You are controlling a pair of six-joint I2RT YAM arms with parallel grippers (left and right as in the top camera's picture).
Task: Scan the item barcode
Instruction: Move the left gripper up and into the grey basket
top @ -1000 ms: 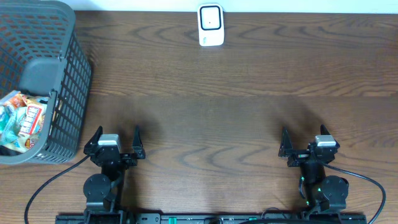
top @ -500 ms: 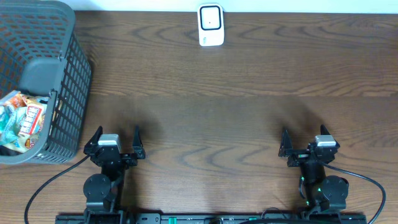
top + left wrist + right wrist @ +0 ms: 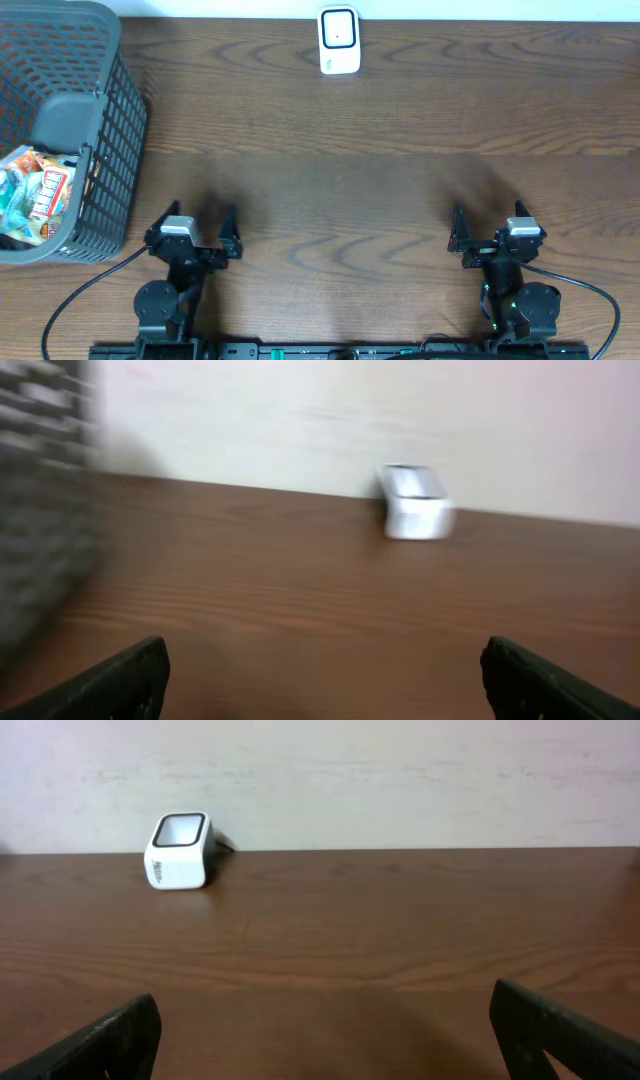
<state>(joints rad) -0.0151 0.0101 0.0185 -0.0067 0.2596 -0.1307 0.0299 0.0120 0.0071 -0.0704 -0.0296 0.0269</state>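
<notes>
A white barcode scanner (image 3: 339, 41) stands at the table's far edge, also in the left wrist view as a blurred scanner (image 3: 412, 502) and in the right wrist view as a sharp scanner (image 3: 179, 851). Several wrapped snack items (image 3: 30, 195) lie in a dark grey mesh basket (image 3: 115, 130) at the left. My left gripper (image 3: 194, 222) is open and empty near the front edge, just right of the basket. My right gripper (image 3: 490, 225) is open and empty at the front right. No barcode shows.
The basket wall (image 3: 35, 500) fills the left edge of the left wrist view, blurred. A pale wall runs behind the table's far edge. Bare dark wood (image 3: 340, 200) lies between the grippers and the scanner.
My left gripper has shifted slightly to the right and is turning, which blurs its wrist view. The right arm has not moved.
</notes>
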